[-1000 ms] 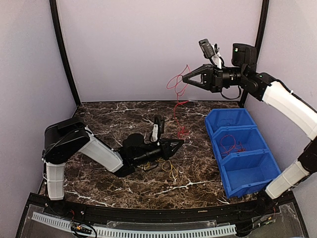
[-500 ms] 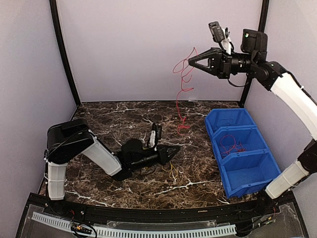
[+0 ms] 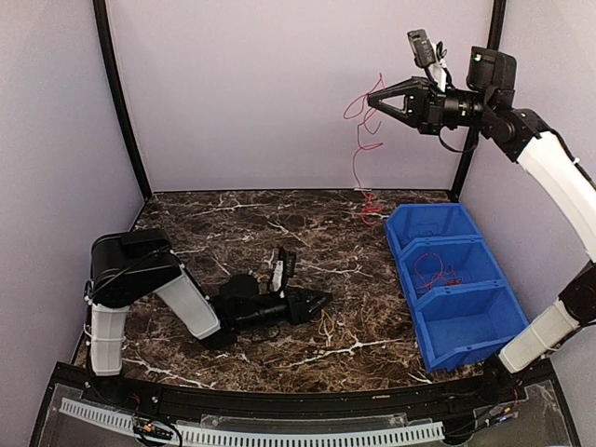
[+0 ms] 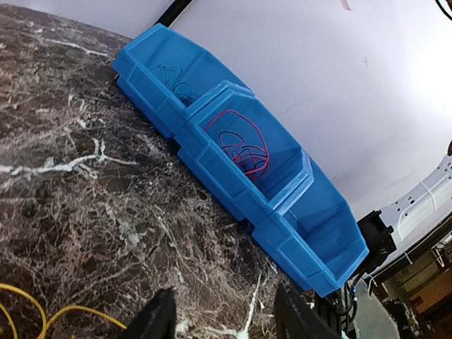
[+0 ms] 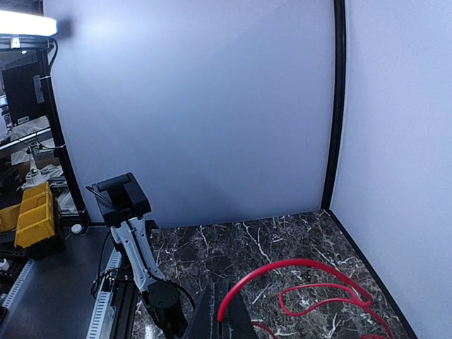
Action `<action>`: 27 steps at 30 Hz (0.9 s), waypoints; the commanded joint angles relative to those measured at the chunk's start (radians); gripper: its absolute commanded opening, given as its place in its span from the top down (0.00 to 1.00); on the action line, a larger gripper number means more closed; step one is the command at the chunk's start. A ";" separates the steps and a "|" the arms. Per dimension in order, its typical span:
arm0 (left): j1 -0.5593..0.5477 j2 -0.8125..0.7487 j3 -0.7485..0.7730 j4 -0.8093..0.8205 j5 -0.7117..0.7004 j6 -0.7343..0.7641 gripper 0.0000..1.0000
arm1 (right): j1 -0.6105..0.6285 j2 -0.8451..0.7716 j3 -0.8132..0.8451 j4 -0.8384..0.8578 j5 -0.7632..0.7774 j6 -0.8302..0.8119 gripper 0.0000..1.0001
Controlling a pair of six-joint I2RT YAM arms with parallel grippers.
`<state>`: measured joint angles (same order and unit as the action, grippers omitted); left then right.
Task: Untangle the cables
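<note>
Dark marbled table. Separation step: right hand holds thin red cable aloft, pinched; left hand parted, empty, beside thin yellow cable. Next, probably: lower red into blue plastic bin.

Two arms, three blue bins, one hanging red cable, and one yellow cable on the table.

The tabletop is showing a smooth, dark stone-look finish veined in white, catching a faint sheen. The blue bins are looking like moulded plastic, smooth and slightly glossy. The red cable and the yellow cable are wearing smooth plastic insulation. The left arm's shell is looking matt white.
</note>
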<state>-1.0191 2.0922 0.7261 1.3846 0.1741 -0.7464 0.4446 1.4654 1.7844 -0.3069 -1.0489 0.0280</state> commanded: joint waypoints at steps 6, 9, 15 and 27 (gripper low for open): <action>-0.003 -0.070 0.145 0.019 -0.013 0.001 0.34 | -0.001 -0.005 -0.067 0.078 -0.025 0.059 1.00; -0.003 -0.062 0.182 0.006 -0.025 -0.037 0.30 | -0.001 -0.009 -0.091 0.110 -0.042 0.088 1.00; 0.000 -0.045 0.269 -0.052 -0.050 -0.062 0.28 | -0.001 -0.016 -0.128 0.152 -0.069 0.130 1.00; 0.021 0.038 0.411 -0.028 0.000 -0.110 0.42 | -0.001 -0.027 -0.148 0.172 -0.078 0.145 1.00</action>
<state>-1.0084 2.1155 1.0897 1.3369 0.1459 -0.8474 0.4446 1.4658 1.6413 -0.1871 -1.1072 0.1585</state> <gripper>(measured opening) 0.613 0.014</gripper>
